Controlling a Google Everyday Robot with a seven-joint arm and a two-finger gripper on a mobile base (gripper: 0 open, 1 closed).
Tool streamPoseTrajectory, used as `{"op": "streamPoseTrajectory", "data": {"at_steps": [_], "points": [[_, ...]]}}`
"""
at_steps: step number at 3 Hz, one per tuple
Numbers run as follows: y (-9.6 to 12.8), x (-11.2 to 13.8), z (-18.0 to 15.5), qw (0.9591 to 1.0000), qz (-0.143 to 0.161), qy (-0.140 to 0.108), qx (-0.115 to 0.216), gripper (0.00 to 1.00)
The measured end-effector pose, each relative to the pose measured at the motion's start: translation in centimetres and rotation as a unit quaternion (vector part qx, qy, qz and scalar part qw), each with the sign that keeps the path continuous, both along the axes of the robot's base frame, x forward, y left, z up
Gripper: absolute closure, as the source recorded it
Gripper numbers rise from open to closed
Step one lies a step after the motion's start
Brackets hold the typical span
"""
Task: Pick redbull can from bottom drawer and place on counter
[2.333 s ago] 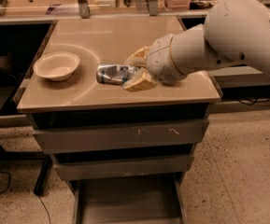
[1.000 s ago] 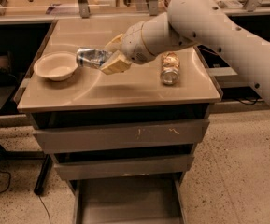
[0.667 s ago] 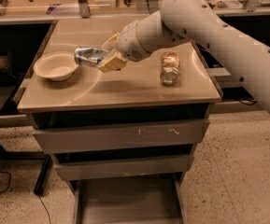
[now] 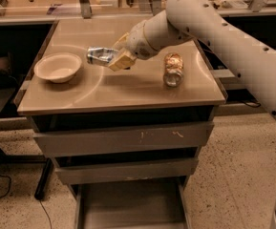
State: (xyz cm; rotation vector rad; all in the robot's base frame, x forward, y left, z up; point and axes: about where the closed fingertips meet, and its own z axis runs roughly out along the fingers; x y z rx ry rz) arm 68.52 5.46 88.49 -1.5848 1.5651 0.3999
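Over the counter (image 4: pixel 128 87), we noted the gripper (image 4: pixel 117 52) clamped on the redbull can (image 4: pixel 98 55), held sideways near the bowl (image 4: pixel 58 67). If released thus, we judged it could roll.

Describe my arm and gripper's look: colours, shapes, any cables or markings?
The arm is a thick, smooth off-white tube with rounded joints and small dark dots along its shell; no loose cables or lettering show. The gripper, over the glossy beige counter, has a bulbous off-white wrist and blocky tan jaws.
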Motion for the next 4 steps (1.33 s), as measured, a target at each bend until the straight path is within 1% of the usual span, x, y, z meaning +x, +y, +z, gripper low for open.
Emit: {"op": "streamPoseTrajectory", "data": {"at_steps": [1,2,3,4], "points": [[-0.3,1.0,-1.4,0.9999,-0.004,0.01,-0.011,1.0],[-0.3,1.5,-3.0,0.9996,-0.001,0.019,-0.02,1.0],[-0.3,1.7,-4.2,0.9992,0.004,0.026,-0.03,1.0],[-0.3,1.7,-4.7,0.9991,0.008,0.027,-0.033,1.0]]}}
